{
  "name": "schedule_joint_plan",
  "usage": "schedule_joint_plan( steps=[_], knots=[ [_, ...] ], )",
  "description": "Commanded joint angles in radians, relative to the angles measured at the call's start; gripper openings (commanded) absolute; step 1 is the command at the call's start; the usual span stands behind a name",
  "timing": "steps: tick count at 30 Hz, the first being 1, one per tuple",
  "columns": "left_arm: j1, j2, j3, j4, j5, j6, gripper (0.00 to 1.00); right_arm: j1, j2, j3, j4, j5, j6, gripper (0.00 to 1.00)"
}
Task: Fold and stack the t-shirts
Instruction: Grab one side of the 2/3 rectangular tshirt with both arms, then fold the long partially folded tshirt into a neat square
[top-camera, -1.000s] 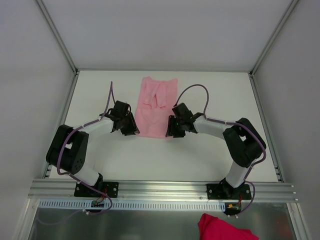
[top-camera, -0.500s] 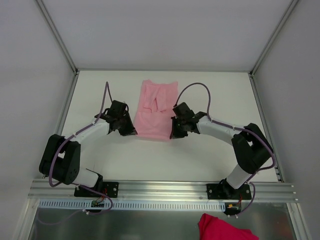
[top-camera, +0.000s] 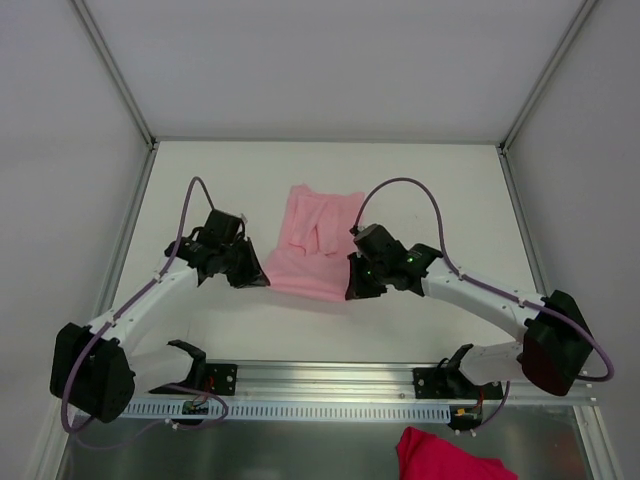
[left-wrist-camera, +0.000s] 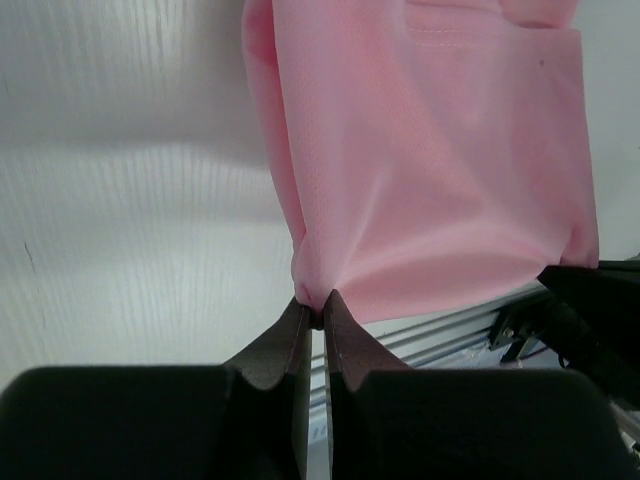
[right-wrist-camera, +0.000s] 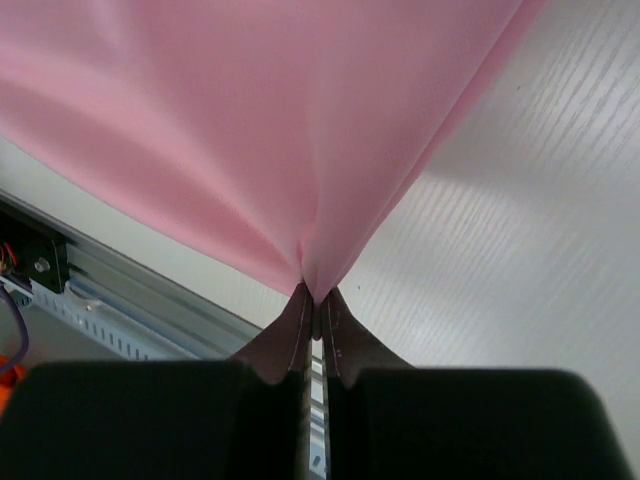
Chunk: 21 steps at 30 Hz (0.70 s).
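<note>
A pale-pink t-shirt (top-camera: 312, 240) lies lengthwise in the middle of the white table, its near hem lifted off the surface. My left gripper (top-camera: 262, 281) is shut on the shirt's near left corner; in the left wrist view the fabric (left-wrist-camera: 430, 160) bunches into the left gripper's (left-wrist-camera: 315, 312) closed tips. Over on the near right corner my right gripper (top-camera: 352, 293) is shut too, and the right wrist view shows the cloth (right-wrist-camera: 270, 120) pulled taut into the right gripper's (right-wrist-camera: 316, 297) tips. The shirt's far end with the sleeves rests on the table.
An aluminium rail (top-camera: 320, 378) runs along the table's near edge, with the arm bases bolted to it. A darker red cloth (top-camera: 450, 456) lies below the rail at the bottom right. Grey walls and frame posts (top-camera: 115, 70) enclose the table.
Both grippers have shut on the shirt's near corners and drawn them up and toward the near edge. Both arms have drawn back, and the shirt's near hem has come off the table.
</note>
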Motion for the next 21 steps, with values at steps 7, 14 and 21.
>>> schedule_joint_plan(
  steps=[7,14,21],
  knots=[
    [-0.044,-0.189,-0.008,-0.219,0.026,-0.048,0.00,0.090,-0.136,-0.048,-0.209,0.059,0.029,0.01],
    [-0.044,-0.117,0.030,-0.172,0.003,-0.016,0.00,0.090,-0.087,0.057,-0.235,0.162,-0.054,0.01],
    [-0.044,-0.014,0.153,-0.164,-0.041,0.042,0.00,0.088,0.033,0.188,-0.213,0.203,-0.161,0.01]
  ],
)
